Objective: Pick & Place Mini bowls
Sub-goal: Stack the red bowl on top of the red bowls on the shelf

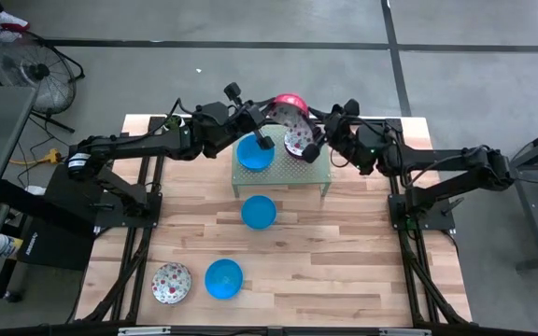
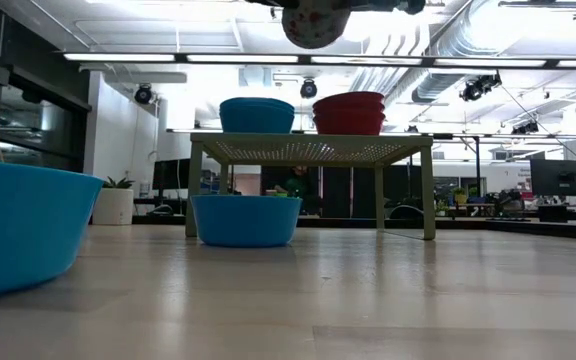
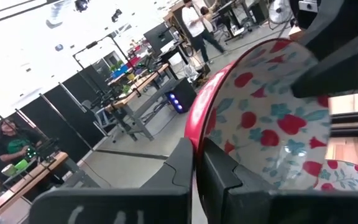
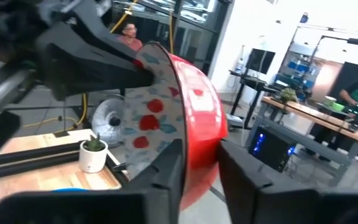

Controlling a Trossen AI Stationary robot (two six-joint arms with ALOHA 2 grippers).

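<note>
The left gripper clamps and the right gripper is closing on one floral bowl's rim (held above the rack).

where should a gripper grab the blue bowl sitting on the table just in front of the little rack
Judging by its pose, take the blue bowl by its rim, coming straight down from above. It sits upright and open, alone on the wooden table, so one finger can drop inside and one outside the thin wall. The side away from the rack looks freest, since both arms crowd above it.
</note>
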